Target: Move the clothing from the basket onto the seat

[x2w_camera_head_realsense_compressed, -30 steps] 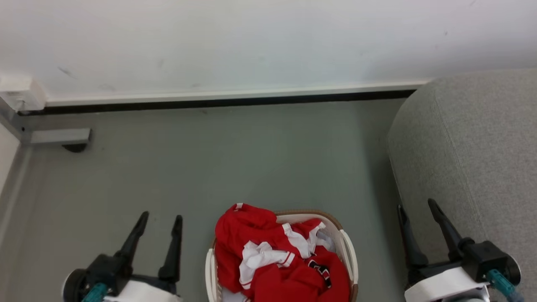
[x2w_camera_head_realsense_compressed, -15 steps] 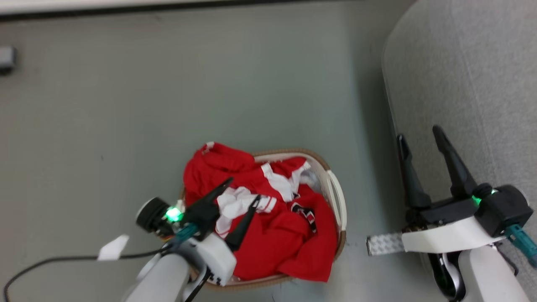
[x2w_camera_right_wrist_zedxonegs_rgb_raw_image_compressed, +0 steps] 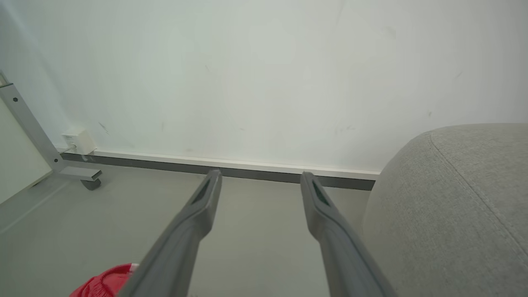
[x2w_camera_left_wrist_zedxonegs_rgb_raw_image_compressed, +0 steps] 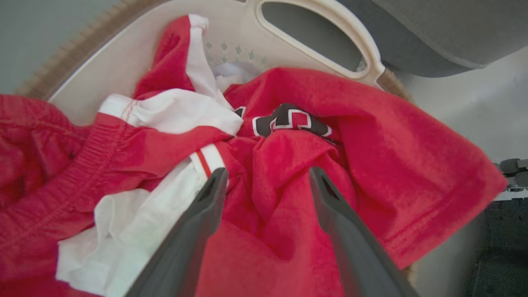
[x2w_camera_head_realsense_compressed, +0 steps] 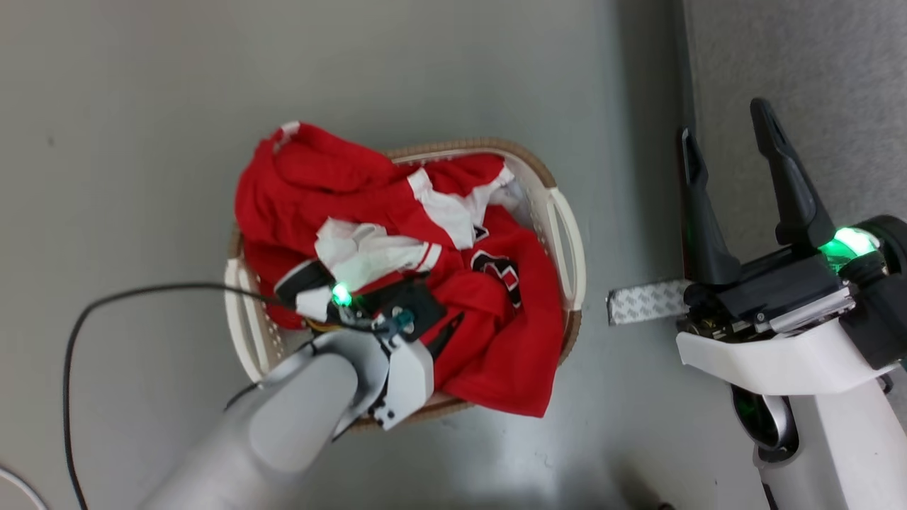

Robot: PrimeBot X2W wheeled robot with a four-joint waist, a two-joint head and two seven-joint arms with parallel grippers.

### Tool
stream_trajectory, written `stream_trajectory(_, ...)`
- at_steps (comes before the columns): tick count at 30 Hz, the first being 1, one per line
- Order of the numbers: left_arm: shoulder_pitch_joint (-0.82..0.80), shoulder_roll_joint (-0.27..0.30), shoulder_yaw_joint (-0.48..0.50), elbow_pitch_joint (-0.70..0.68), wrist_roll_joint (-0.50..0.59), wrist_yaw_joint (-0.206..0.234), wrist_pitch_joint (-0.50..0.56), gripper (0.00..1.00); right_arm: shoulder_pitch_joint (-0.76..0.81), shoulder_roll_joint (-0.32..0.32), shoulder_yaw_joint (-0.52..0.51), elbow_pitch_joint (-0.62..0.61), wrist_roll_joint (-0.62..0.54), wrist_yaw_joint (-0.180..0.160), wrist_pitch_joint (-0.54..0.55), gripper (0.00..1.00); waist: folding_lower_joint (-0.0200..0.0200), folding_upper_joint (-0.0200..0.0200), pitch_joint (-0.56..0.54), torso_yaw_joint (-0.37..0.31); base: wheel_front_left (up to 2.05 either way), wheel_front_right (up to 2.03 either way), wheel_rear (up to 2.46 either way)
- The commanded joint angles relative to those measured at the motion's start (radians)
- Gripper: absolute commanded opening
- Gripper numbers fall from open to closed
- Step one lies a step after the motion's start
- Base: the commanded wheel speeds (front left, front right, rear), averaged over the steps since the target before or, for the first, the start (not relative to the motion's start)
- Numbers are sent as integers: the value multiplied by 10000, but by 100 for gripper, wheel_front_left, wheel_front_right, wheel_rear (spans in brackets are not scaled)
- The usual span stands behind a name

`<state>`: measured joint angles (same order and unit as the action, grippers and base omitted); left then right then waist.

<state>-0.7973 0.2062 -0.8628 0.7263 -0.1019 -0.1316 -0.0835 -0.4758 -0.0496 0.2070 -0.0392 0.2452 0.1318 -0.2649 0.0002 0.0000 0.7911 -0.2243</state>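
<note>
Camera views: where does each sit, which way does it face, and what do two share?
Head view: on the robot's head, facing down at the floor, the basket of clothing, the seat at right; shows the left forearm and open right jaws.
Left wrist view: on the left wrist, facing down into the basket; open left jaws over a red fold.
Right wrist view: on the right wrist, facing the wall across the floor; open right jaws, empty.
Shared: head and left wrist views both show the clothing's lettering.

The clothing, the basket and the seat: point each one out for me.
clothing (x2w_camera_head_realsense_compressed: 510, 340), head view, red fabric below the lettering.
basket (x2w_camera_left_wrist_zedxonegs_rgb_raw_image_compressed: 123, 62), left wrist view, bare cream inner wall.
seat (x2w_camera_head_realsense_compressed: 815, 57), head view, grey upholstery at upper right.
</note>
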Motion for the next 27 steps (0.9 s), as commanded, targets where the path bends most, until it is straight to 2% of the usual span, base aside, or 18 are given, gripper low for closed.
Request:
stream_trajectory(1, -381, 108, -92, 101, -202, 18, 77, 100, -206, -19, 36, -212, -54, -21, 7, 100, -2, 0, 889, -193, 0, 0, 0)
stream_trajectory(9, -1415, 205, -704, 670, -419, 18, 328, 100, -378, -19, -10, -909, -98, -21, 7, 100, -2, 0, 1956, -330, 0, 0, 0)
stream_trajectory(15, -1851, 147, -1016, 1212, -511, 18, 202, 100, -222, -19, -197, -1163, -292, -21, 7, 100, -2, 0, 2323, -310, 0, 0, 0)
stream_trajectory(16, -1860, 81, -1107, 1337, -583, 18, 227, 45, -185, -17, -234, -1170, -321, -21, 7, 100, -2, 0, 2338, -290, 0, 0, 0)
stream_trajectory(17, -1907, 36, -1204, 1403, -657, 16, 184, 0, -148, -19, -272, -1175, -370, -21, 7, 100, -2, 0, 2351, -266, 0, 0, 0)
stream_trajectory(22, -2131, -180, -1651, 1623, -1223, 18, -257, 0, -86, -19, -399, -1031, -429, -21, 7, 100, -2, 0, 2228, -127, 0, 0, 0)
stream_trajectory(27, -1667, -342, -1540, 1561, -2256, 18, -1094, 0, 162, -22, -536, -441, -488, -21, 7, 100, -2, 0, 954, 253, 0, 0, 0)
